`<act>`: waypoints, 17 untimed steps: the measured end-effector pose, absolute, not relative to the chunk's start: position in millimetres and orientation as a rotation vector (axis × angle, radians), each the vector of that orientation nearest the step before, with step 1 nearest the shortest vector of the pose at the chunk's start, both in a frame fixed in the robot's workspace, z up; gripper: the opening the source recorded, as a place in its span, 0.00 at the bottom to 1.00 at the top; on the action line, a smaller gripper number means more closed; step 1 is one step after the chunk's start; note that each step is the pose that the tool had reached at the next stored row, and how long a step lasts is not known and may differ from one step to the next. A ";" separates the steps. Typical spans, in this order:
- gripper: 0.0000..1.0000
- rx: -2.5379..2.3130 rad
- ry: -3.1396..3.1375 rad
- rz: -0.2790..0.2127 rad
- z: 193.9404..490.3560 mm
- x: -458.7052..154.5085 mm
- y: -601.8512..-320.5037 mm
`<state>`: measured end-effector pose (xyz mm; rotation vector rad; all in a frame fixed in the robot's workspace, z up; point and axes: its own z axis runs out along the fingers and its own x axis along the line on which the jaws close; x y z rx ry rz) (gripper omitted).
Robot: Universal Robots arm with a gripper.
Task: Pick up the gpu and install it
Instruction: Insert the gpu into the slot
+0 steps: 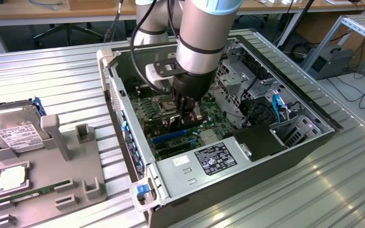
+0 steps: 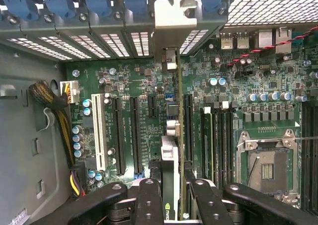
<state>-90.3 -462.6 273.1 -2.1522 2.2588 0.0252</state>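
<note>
We start with the table (image 1: 55,61), where the open computer case (image 1: 309,142) lies on its side across the middle of the exterior frame. The arm (image 1: 201,38) comes down from the top centre into it. At the exterior view's lower left a grey parts holder (image 1: 62,190) carries a hard drive (image 1: 14,128) and a memory stick (image 1: 27,195). The gpu is not there, so we judge the pick-up done.

Inside the case, above the green motherboard (image 2: 139,86), the gpu (image 2: 171,150) stands on edge in line with the long expansion slots. Its silvery bracket (image 2: 171,19) reaches the rear slot openings. We cannot tell whether its lower edge is fully seated, so we judge the installing well along but not finished.

The gripper (image 2: 171,185) has its jaws drawn in narrow, closed on the gpu from both sides, with one dark finger (image 2: 149,197) against each face.
</note>
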 end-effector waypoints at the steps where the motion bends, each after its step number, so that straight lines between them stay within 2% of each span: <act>1: 0.27 -2.152 2.259 0.025 273.1 -90.5 -462.6; 17: 0.27 -2.152 2.259 0.025 271.9 -99.0 -462.7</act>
